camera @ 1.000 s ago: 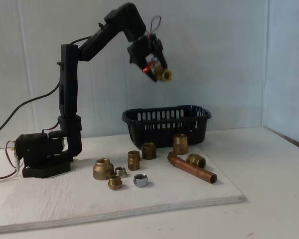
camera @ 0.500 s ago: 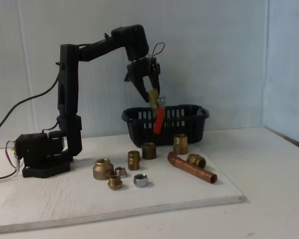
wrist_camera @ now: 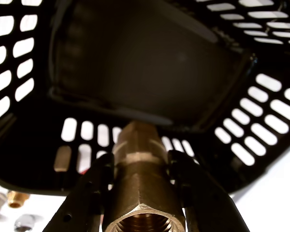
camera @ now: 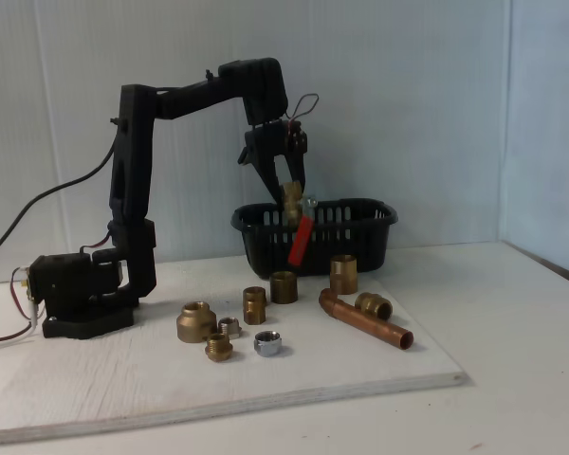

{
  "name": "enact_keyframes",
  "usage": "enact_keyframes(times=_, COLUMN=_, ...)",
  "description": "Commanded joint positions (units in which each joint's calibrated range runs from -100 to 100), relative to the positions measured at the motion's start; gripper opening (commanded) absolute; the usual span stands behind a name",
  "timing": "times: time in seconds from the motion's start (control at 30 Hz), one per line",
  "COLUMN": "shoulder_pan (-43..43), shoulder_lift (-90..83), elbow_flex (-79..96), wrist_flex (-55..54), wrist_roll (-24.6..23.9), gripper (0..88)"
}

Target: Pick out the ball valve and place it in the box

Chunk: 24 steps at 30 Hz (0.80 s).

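A: How does the arm stand?

B: In the fixed view its base sits at the left of the white board (camera: 95, 389). The lower link rises straight up, the upper link runs level toward 3 o'clock, and the wrist bends down, so the pincer (camera: 292, 199) points at 6 o'clock over the left end of the box (camera: 360, 237).

A: And the pincer?

B: It is clamped on the ball valve (camera: 295, 210). In the wrist view both black fingers (wrist_camera: 89, 193) press the sides of the brass body (wrist_camera: 142, 179), which juts out from between them toward 12 o'clock, above the dark floor of the box (wrist_camera: 150, 63). In the fixed view the brass body is at rim height, and the red lever (camera: 301, 241) hangs toward 7 o'clock in front of the slotted wall.

A: So the valve is not down in the box?

B: It hangs in the grip at the rim, left of the box's middle. Whether it touches the rim I cannot tell.

A: Count the rest.

B: One box, one valve, one copper pipe (camera: 365, 319) lying toward 4 o'clock from the box. I make out six brass fittings: two upright sleeves (camera: 343, 274) just before the box, one beside the pipe's upper end, one large one (camera: 196, 321) at the left, one small one (camera: 219, 348) in front of it, and one between. There are two silver nuts (camera: 267, 343) near the front.
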Motion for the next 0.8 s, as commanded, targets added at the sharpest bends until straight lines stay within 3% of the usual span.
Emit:
enact_keyframes(times=0.0, shoulder_pan=-0.01, shoulder_lift=-1.35, elbow_flex=-1.27, wrist_flex=-0.53, wrist_roll=0.02, gripper=0.6)
enact_keyframes(times=0.6, shoulder_pan=10.40, shoulder_lift=-1.85, elbow_flex=-21.49, wrist_flex=7.57, wrist_roll=0.59, gripper=0.6)
enact_keyframes(times=0.77, shoulder_pan=12.39, shoulder_lift=-1.85, elbow_flex=-22.12, wrist_flex=7.57, wrist_roll=3.65, gripper=0.6)
